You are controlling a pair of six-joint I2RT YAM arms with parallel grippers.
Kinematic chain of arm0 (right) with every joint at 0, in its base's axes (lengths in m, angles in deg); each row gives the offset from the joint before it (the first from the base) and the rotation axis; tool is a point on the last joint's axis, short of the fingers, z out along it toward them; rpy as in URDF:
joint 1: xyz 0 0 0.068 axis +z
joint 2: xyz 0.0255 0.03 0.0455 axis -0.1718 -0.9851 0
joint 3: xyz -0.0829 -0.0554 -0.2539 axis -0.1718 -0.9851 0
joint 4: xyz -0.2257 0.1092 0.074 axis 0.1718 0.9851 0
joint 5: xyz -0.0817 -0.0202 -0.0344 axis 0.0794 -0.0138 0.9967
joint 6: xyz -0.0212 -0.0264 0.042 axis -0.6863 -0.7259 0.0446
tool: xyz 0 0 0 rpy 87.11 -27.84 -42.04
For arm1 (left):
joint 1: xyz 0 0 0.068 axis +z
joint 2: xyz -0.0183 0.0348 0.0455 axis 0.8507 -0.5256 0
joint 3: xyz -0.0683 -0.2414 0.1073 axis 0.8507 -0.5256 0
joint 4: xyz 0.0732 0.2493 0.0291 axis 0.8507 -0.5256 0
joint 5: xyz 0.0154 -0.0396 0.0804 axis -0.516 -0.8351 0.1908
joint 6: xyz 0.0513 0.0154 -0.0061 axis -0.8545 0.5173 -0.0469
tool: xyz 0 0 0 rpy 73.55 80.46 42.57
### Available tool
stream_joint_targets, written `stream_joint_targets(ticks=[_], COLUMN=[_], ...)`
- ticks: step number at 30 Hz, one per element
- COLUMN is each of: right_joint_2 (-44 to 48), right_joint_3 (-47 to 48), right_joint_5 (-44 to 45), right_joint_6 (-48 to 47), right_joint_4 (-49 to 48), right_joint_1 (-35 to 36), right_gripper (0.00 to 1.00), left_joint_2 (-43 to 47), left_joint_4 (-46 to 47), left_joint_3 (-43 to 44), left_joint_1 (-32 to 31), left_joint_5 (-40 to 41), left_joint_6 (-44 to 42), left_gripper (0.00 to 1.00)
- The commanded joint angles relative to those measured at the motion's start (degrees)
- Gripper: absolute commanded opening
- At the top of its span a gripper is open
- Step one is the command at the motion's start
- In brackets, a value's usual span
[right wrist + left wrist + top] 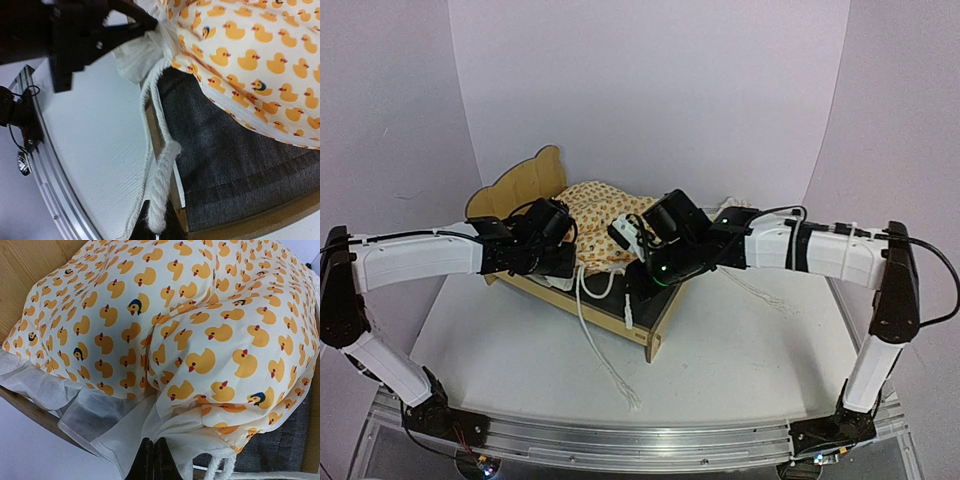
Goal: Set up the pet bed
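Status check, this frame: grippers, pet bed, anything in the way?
Left gripper shut on white ruffle. Right gripper shut on white rope. Pet bed upright, duck-print bedding bunched on it. Rope trails off bed onto table.

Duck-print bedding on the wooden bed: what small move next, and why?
Probably pull the thick white cord clear of the light plywood pet bed: the right fingers are shut on it, and it runs along the bed's dark grey base panel.

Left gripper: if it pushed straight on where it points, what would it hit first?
The left gripper, shut on the white ruffle, points into the bunched duck-print bedding; that heap would likely come first, almost at once.
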Motion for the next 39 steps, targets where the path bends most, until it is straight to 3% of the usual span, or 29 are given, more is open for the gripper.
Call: stream_joint_targets(ticks=[1, 11, 25, 39], right_joint_2=[-5.2, -6.9, -12.0, -11.7], right_joint_3=[6.3, 10.8, 15.6, 15.1], right_joint_5=[4.6, 9.3, 9.5, -0.1], right_joint_6=[-6.5, -9.6, -12.2, -3.3], right_joint_4=[5.0, 6.7, 7.2, 6.7], right_joint_1=[0.1, 0.0, -1.2, -1.2], right_gripper=[0.0, 0.0, 0.0, 0.0], left_joint_2=[2.5, 1.3, 1.1, 1.0], left_joint_4=[2.6, 3.2, 3.7, 3.7], left_joint_3=[2.9, 2.7, 2.0, 1.8], left_joint_1=[0.8, 0.9, 0.9, 0.9], left_joint_5=[3.7, 2.1, 0.8, 0.6], left_joint_6=[0.4, 0.0, 0.2, 0.2], left_gripper=[0.0, 0.0, 0.0, 0.0])
